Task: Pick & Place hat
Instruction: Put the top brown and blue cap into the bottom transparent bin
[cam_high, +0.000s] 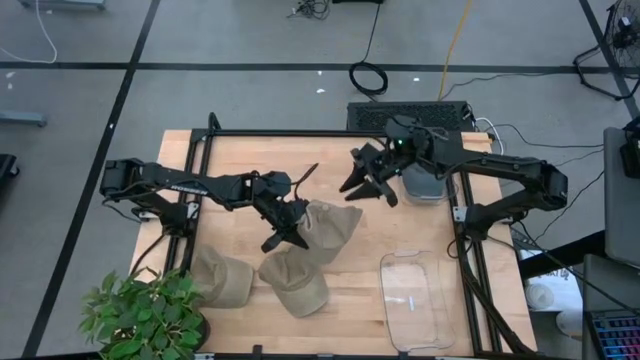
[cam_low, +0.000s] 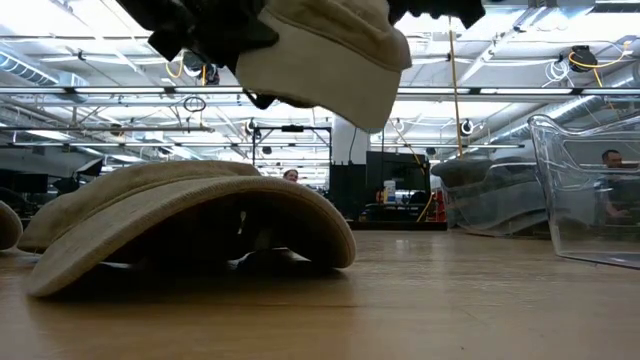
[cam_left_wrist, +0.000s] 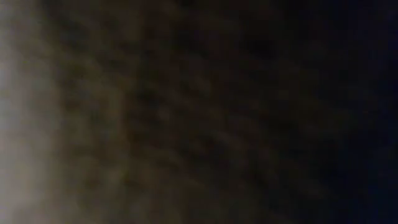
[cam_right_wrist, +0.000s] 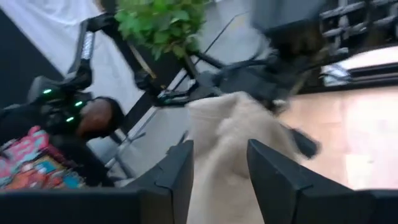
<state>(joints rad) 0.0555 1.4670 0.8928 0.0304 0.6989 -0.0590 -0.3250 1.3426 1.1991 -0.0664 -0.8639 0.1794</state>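
Khaki cap (cam_high: 330, 226) hung lifted above the wooden surface (cam_high: 350, 280), clamped in the closed left pincer (cam_high: 288, 222) near the middle, its brim overhead in the low view. Two more caps lay on the surface, one (cam_high: 295, 283) just in front of it and another (cam_high: 222, 277) beside the potted plant (cam_high: 140, 315). Behind, the right pincer (cam_high: 368, 180) hovered partly open, holding nothing, near a clear bin (cam_high: 425, 184); a second clear bin (cam_high: 415, 300) sat at the front right.

No text, label, brand or number can be read in any of the views. The hats show no legible mark
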